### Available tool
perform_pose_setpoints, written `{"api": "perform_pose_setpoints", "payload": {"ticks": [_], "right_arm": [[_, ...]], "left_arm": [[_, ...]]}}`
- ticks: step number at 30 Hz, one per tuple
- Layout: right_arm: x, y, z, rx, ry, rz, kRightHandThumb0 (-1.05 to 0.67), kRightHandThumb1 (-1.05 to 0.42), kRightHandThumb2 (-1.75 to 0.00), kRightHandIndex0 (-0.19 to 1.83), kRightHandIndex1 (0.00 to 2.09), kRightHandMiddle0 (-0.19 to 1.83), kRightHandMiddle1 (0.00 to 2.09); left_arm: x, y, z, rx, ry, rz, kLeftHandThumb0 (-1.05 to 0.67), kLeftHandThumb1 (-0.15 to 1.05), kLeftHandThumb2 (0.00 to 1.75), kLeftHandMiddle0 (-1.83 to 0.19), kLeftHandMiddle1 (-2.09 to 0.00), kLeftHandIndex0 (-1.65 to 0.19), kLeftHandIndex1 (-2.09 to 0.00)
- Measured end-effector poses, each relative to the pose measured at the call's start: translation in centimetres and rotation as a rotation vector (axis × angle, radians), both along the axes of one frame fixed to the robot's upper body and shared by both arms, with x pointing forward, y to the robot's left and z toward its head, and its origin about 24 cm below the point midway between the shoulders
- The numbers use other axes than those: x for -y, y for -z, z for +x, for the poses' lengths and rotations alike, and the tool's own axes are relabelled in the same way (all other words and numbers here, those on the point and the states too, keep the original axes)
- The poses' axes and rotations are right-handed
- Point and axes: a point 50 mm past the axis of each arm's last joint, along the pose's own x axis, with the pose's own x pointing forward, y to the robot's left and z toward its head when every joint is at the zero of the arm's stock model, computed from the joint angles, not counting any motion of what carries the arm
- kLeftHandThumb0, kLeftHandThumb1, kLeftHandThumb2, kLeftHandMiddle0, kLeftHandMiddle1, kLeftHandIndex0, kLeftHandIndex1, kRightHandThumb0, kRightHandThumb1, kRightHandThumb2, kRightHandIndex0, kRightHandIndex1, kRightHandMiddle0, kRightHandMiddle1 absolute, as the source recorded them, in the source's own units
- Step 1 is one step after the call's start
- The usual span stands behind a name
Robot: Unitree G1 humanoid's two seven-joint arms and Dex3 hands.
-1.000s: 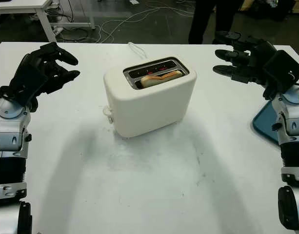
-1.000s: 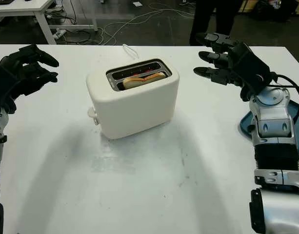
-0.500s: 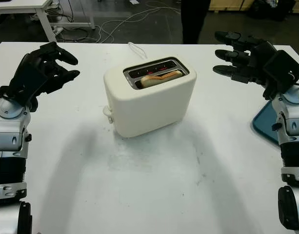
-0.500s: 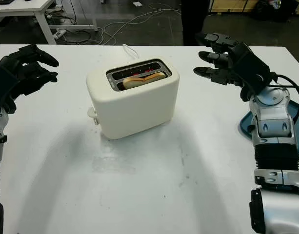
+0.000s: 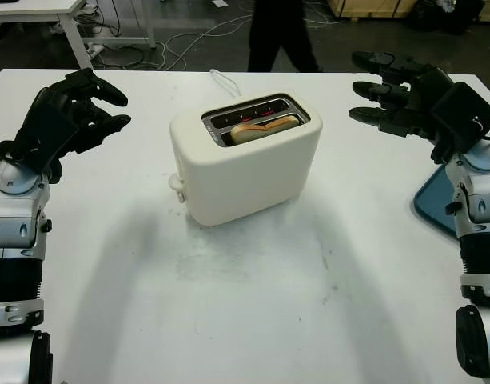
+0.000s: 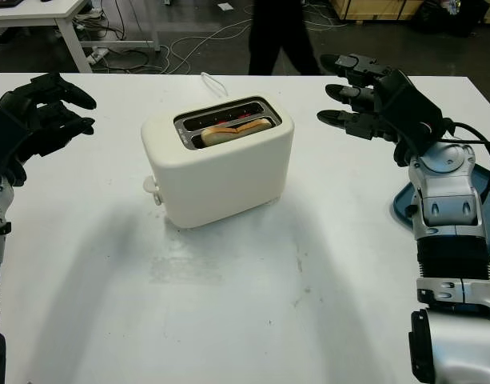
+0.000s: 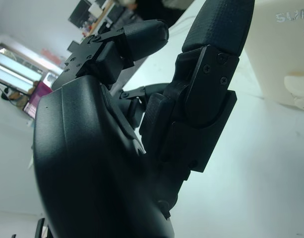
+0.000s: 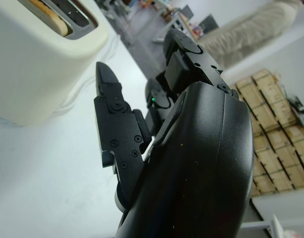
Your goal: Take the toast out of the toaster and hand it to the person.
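**Toast not yet reached**

The toast is being kept in the near slot of the toaster at mid-bench. The right hand is being held empty and wide beside the toaster, well apart from it; the left hand is being held empty, seemingly half curled. The reach is judged pending: a descent over the slot and a pinch are called for. A person is being seen beyond the bench. The toast's edge is being shown closer in the right wrist view.

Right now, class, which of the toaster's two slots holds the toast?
The slot nearer the robot holds the toast. The far slot of the toaster has no bread, showing red glow inside.
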Motion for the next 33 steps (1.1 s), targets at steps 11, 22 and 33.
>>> {"api": "perform_pose_setpoints", "payload": {"ticks": [11, 22, 33], "right_arm": [[0.11, 0.1, 0.03, -0.005, 0.003, 0.005, -0.15, -0.92, -0.01, 0.47, 0.01, 0.42, 0.01], [0.19, 0.23, 0.08, -0.012, 0.005, 0.007, -0.17, -0.92, 0.0, 0.5, 0.03, 0.44, 0.02], [0.16, 0.13, 0.16, -0.011, 0.004, 0.007, -0.15, -0.92, 0.0, 0.5, 0.02, 0.44, 0.01]], "left_arm": [[-0.01, -0.01, 0.0, 0.001, -0.002, -0.001, -1.05, 0.88, 0.0, -0.5, -1.4, -0.47, -1.33], [-0.02, 0.01, 0.01, 0.0, -0.002, -0.001, -1.05, 0.88, 0.0, -0.48, -1.4, -0.46, -1.32], [-0.12, 0.21, 0.05, -0.002, -0.001, -0.001, -1.05, 0.88, 0.0, -0.49, -1.4, -0.46, -1.33]]}}
